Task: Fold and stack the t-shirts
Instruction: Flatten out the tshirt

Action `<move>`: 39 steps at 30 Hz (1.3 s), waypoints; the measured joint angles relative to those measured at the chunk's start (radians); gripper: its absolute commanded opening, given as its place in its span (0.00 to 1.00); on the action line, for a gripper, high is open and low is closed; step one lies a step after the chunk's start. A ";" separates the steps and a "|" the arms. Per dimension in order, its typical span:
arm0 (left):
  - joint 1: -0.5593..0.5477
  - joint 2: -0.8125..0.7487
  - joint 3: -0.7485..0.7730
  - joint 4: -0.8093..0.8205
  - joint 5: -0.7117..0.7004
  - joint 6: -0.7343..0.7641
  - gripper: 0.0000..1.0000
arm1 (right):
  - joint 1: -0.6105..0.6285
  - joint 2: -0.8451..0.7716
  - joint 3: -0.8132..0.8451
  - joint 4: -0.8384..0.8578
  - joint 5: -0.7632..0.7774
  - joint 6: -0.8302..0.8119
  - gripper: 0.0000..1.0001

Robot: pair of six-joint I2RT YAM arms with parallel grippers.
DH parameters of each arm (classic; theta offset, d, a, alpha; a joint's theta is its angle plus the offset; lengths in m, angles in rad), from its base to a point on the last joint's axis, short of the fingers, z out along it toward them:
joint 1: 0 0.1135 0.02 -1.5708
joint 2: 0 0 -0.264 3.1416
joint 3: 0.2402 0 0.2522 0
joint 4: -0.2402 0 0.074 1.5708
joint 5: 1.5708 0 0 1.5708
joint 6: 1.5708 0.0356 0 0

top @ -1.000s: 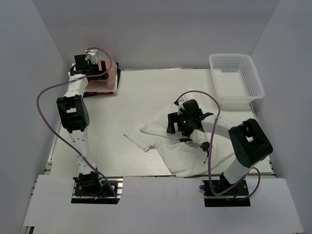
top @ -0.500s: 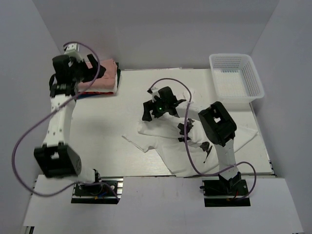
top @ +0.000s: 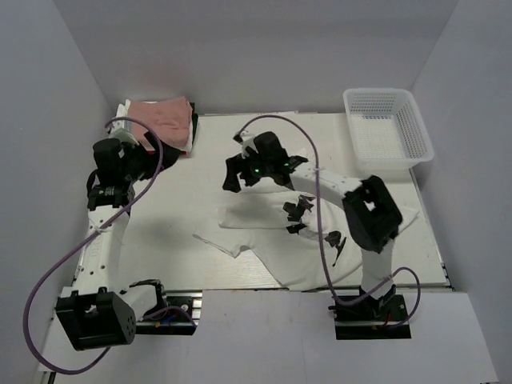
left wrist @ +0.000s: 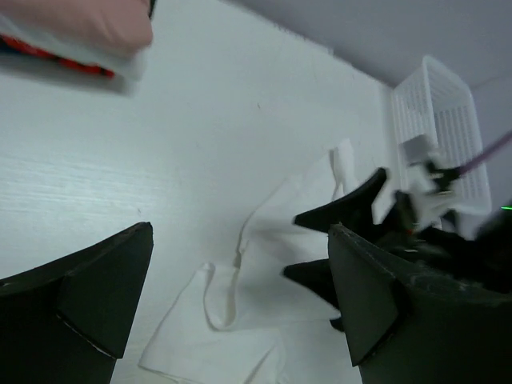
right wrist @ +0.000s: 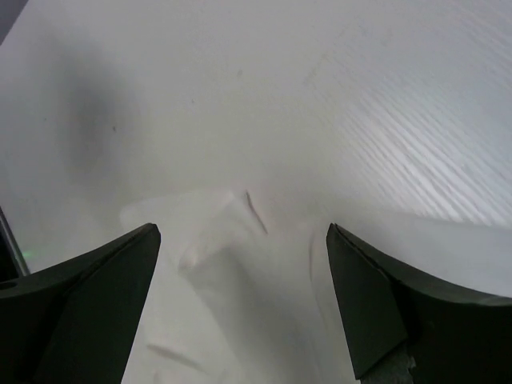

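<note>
A large white t-shirt with a black graphic print lies crumpled on the table's middle and right. My right gripper is open, low over the shirt's far left edge. In the right wrist view the gripper has white cloth between its spread fingers, not pinched. My left gripper is open and empty, in front of the folded stack topped by a dusty-pink shirt. In the left wrist view the gripper looks over the white shirt and the stack's edge.
A white plastic mesh basket stands at the back right; it also shows in the left wrist view. Grey walls close in the left, back and right. Purple cables loop above both arms. Bare tabletop lies between the stack and the shirt.
My left arm has come back off the stack toward the near side, gripper now pointing right. My right gripper has moved left and farther back, and the shirt's left part shifted only slightly.
</note>
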 measured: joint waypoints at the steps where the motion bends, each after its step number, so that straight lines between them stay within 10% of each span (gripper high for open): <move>1: -0.005 0.006 -0.039 0.022 0.027 -0.017 1.00 | -0.008 -0.070 -0.064 0.004 0.025 0.022 0.90; 9: -0.262 0.315 -0.111 0.064 0.076 -0.042 1.00 | -0.180 -0.778 -0.740 -0.066 0.445 0.318 0.90; 17: -0.604 0.638 0.093 0.055 0.035 0.030 1.00 | -0.291 -0.980 -1.021 -0.409 0.636 0.507 0.90; 26: -0.663 0.827 0.177 0.028 -0.025 0.087 1.00 | -0.318 -0.683 -0.879 -0.377 0.632 0.419 0.90; 39: -0.484 0.893 0.308 -0.083 -0.401 -0.105 1.00 | -0.291 -0.014 -0.133 -0.328 0.616 0.130 0.90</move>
